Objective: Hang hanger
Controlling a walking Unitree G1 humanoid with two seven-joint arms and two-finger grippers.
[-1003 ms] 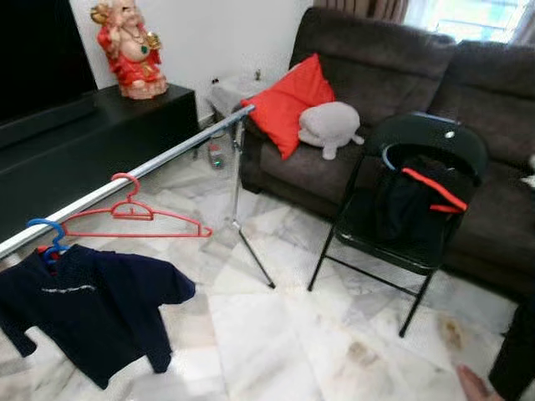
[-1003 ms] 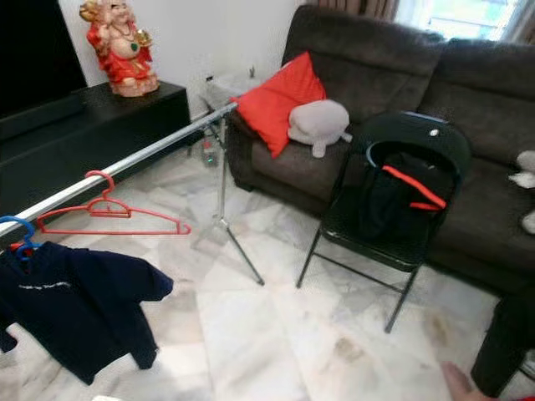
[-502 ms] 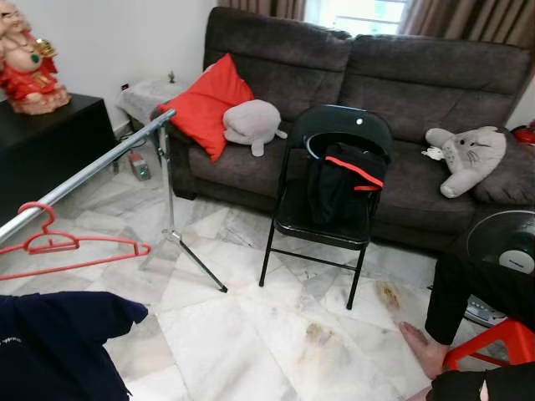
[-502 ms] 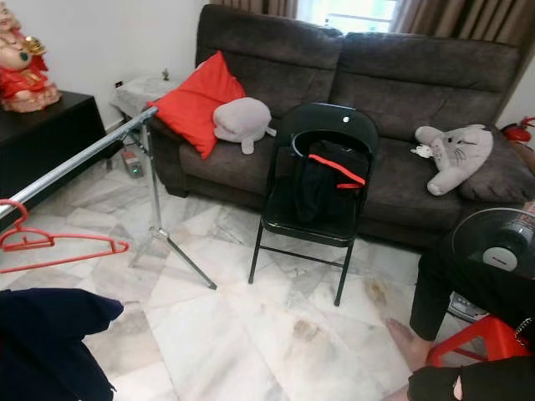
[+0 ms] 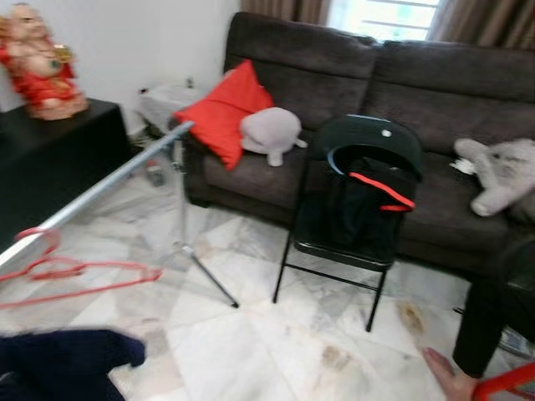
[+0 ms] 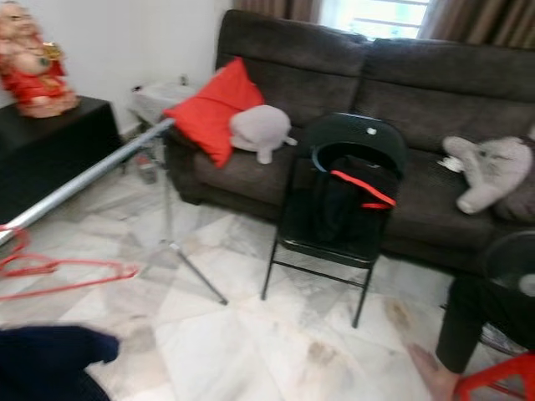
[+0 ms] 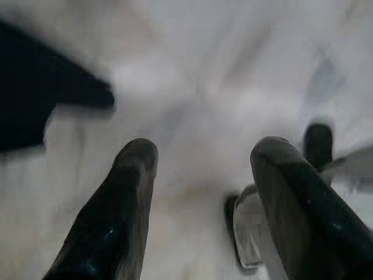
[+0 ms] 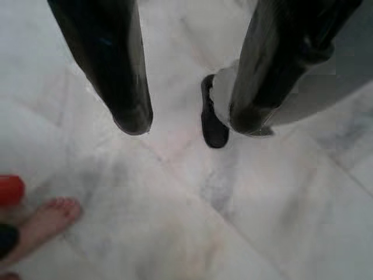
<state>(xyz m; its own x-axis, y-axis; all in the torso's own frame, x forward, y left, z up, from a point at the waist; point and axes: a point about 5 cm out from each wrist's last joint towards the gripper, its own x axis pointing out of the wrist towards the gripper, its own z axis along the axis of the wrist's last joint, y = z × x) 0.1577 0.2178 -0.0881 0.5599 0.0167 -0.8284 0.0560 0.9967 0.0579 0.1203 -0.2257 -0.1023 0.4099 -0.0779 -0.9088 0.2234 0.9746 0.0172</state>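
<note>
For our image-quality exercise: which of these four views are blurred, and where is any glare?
Both eye views are motion-blurred, smearing the red hanger and rail; the window is blown out. The left wrist view is heavily smeared. The right wrist view is sharper, and a bare foot reads clearly.

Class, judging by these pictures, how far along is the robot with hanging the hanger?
Done: a red hanger hangs on the silver rail. In hand: nothing; the left gripper and right gripper are open over bare floor. Left: the blue hanger on the black folding chair, with dark clothing, looks unhung.
</note>
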